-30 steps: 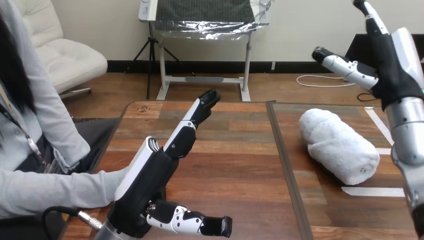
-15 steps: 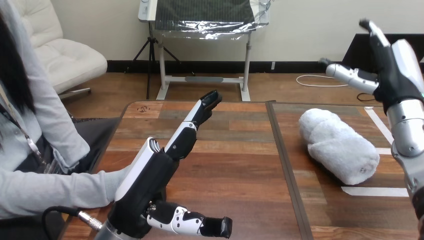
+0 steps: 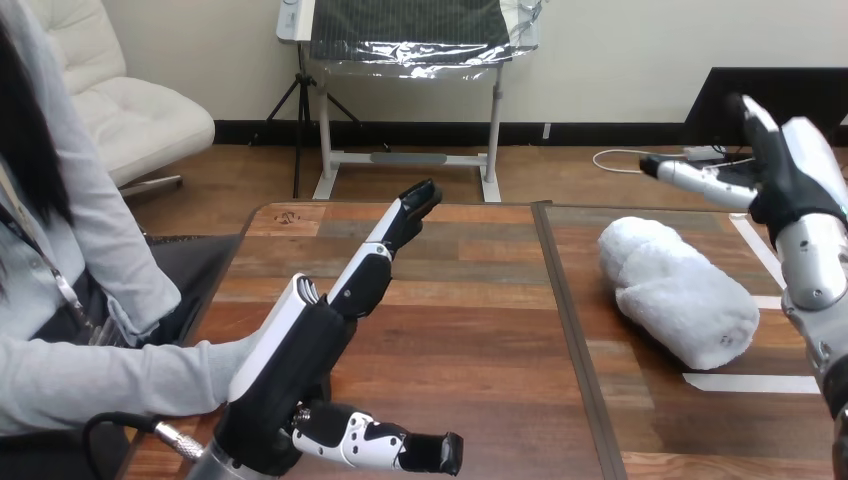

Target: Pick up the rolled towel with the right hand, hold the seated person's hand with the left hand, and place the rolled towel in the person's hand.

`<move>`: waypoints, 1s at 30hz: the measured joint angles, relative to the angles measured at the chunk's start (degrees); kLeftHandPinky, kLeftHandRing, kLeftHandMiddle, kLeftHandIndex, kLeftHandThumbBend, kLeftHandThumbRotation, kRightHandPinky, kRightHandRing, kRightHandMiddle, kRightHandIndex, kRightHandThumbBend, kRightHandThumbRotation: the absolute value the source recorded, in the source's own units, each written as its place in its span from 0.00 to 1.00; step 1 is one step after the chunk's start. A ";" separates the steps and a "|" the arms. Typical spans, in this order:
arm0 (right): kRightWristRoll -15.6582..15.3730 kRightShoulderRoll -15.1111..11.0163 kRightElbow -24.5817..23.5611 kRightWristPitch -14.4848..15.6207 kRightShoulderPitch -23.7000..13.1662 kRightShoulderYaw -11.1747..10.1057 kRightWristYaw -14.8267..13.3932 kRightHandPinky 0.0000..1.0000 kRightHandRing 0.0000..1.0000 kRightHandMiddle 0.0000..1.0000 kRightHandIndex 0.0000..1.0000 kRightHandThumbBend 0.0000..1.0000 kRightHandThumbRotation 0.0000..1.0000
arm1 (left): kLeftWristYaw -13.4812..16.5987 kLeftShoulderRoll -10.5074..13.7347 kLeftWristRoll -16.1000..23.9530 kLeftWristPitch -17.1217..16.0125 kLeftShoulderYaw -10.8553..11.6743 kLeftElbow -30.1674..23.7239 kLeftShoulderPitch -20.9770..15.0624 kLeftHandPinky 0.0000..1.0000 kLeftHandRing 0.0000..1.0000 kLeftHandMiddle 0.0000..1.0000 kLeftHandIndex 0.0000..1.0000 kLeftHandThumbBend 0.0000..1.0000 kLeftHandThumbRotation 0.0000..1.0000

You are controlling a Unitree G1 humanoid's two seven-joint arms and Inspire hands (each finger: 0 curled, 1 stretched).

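Note:
A white rolled towel [image 3: 674, 288] lies on the right half of the wooden table [image 3: 480, 330], untouched. My right hand [image 3: 775, 180] hangs open above and to the right of the towel, thumb pointing left. Over the table's front left my left hand [image 3: 315, 345] stands open, fingers stretched up and away, thumb out to the right. The person's grey-sleeved forearm [image 3: 100, 385] reaches in from the left; their hand is hidden behind my left hand, and I cannot tell if the two touch.
White tape strips [image 3: 745, 382] mark the table by the towel's near end and along the right edge. A seam [image 3: 567, 330] splits the tabletop into two halves. The person sits close at the left edge.
My right hand has come down and drifted right, closer to the towel's level. The left hand, the person's arm and the towel have stayed put.

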 measured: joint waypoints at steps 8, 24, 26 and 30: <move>-0.05 -0.25 2.50 2.58 -0.74 0.79 0.36 0.86 0.98 0.98 0.97 1.00 0.61 | 0.71 -0.31 0.14 -0.16 0.41 -0.19 0.01 1.00 1.00 1.00 1.00 1.00 0.52; -1.03 -0.30 4.73 6.83 -0.87 3.58 2.38 0.83 0.96 0.96 0.96 1.00 0.64 | 0.82 -1.29 -0.05 -1.44 0.25 -0.39 0.14 1.00 1.00 1.00 1.00 1.00 0.54; -1.04 -0.30 4.83 7.22 -0.87 3.96 2.69 0.83 0.95 0.96 0.96 1.00 0.63 | 0.70 -1.42 -0.59 -1.57 -0.08 -0.41 0.15 1.00 1.00 1.00 1.00 1.00 0.55; -1.04 -0.30 4.99 7.60 -0.86 4.26 3.24 0.83 0.95 0.95 0.96 1.00 0.63 | 0.77 -1.90 -0.65 -1.83 -0.29 -0.39 0.19 1.00 1.00 1.00 1.00 1.00 0.56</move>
